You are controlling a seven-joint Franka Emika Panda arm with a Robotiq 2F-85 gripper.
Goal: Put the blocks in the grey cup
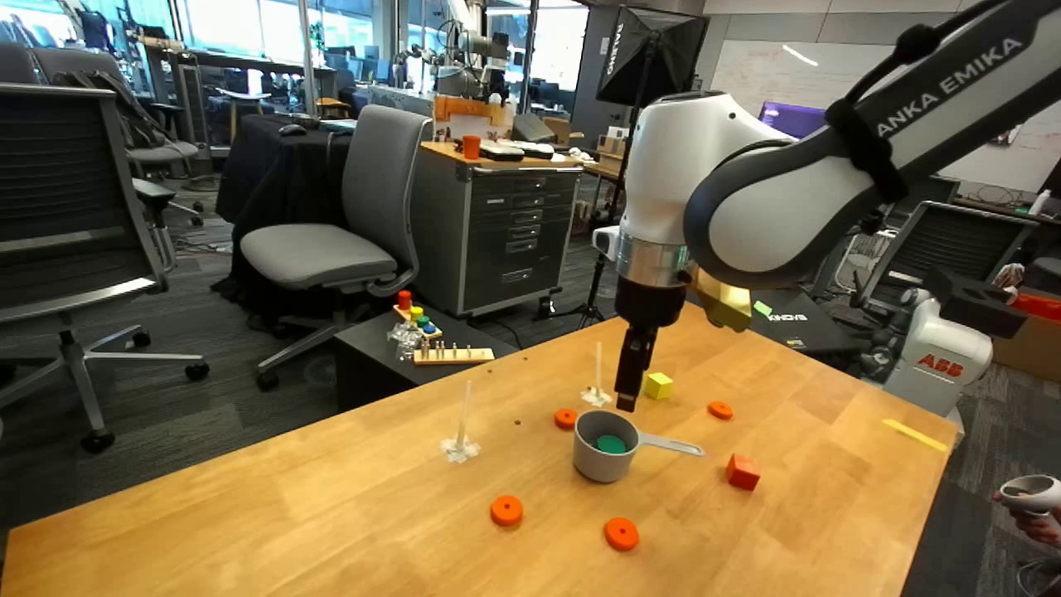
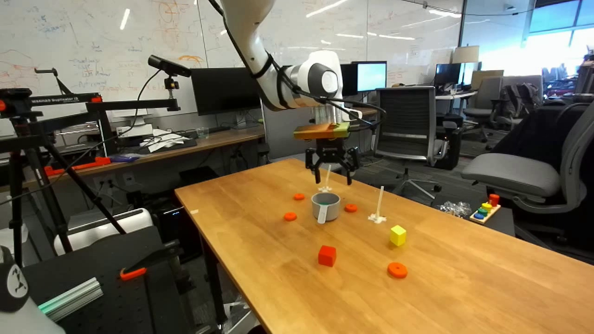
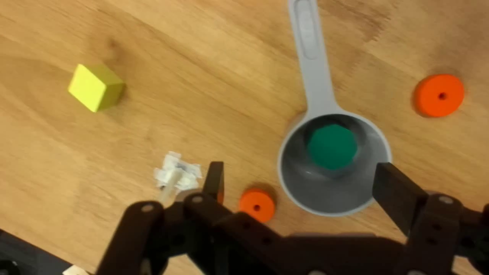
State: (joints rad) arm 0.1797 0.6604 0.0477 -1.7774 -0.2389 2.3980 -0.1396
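Observation:
The grey cup (image 1: 601, 466), with a long handle, stands upright on the table in both exterior views (image 2: 332, 213). A green block (image 3: 332, 147) lies inside it. A yellow block (image 1: 659, 385) stands apart from the cup; it also shows in the wrist view (image 3: 93, 88). A red block (image 2: 327, 256) lies on the handle side and is outside the wrist view. Several orange round blocks lie around the cup, such as one (image 3: 257, 204) close to its rim and one (image 3: 439, 95) beside the handle. My gripper (image 2: 333, 182) is open and empty, above the table near the cup.
Two thin white posts (image 1: 464, 419) (image 1: 598, 373) stand taped to the wooden table (image 1: 331, 497). More orange round blocks (image 1: 506, 511) (image 1: 622, 534) lie nearer the front there. A low black side table (image 1: 373, 356) with peg toys stands beyond the table edge.

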